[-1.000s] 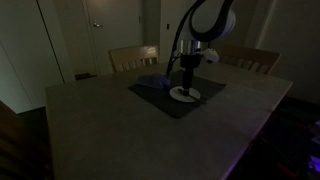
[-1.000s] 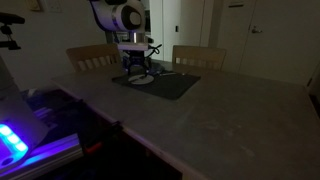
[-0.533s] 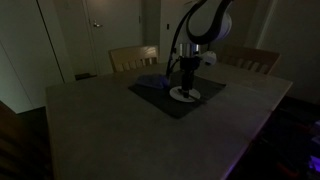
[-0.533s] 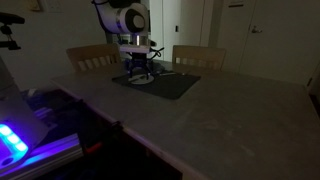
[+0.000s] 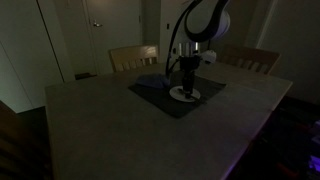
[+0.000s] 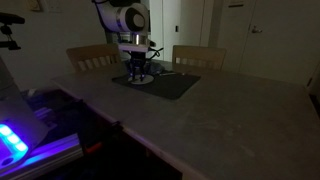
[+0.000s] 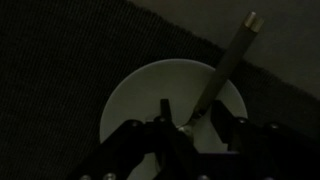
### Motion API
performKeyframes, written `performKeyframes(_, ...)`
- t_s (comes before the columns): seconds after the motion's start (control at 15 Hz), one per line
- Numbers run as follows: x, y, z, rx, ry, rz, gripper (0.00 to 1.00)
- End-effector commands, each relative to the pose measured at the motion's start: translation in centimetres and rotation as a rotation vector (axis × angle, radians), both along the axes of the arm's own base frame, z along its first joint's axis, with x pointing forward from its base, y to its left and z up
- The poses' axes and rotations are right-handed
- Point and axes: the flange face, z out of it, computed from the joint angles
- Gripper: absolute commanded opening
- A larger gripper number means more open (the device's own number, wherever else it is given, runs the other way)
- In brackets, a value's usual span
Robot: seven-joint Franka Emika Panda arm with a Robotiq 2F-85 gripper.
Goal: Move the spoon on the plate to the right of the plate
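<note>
A white plate (image 7: 135, 95) lies on a dark placemat (image 7: 60, 70); it also shows as a pale disc in both exterior views (image 5: 185, 96) (image 6: 140, 79). The spoon (image 7: 225, 60) rests on the plate. Its handle runs up and right past the rim, and its bowl end sits low on the plate. My gripper (image 7: 191, 112) is down over the plate, with one finger on either side of the spoon's bowl end. The jaws stand partly closed, and a narrow gap still shows beside the spoon. In both exterior views the gripper (image 5: 185, 88) (image 6: 139, 73) hangs just above the plate.
The placemat (image 5: 160, 95) lies at the far side of a large table (image 5: 120, 130). Two wooden chairs (image 5: 133, 57) (image 5: 250, 58) stand behind it. A small bluish object (image 5: 150, 83) sits on the mat beside the plate. A blue-lit device (image 6: 10, 140) stands off the table.
The arm has sunk slightly toward the plate. The jaws have narrowed from wide open to close around the spoon.
</note>
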Motion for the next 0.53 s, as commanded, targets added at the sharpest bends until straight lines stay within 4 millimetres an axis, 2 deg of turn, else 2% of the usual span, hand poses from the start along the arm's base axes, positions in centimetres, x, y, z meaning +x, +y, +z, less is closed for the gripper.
performKeyframes(0.0,0.21,0.09,-0.03,0.01,0.028,-0.019,0.16)
performKeyframes(0.13,0.2,0.09,-0.01,0.01,0.032,-0.018,0.02)
performKeyframes(0.2,0.04,0.21,0.02,0.01,0.034,-0.018,0.0)
performKeyframes(0.47,-0.54,0.08,0.65,0.01,0.035,-0.035,0.03)
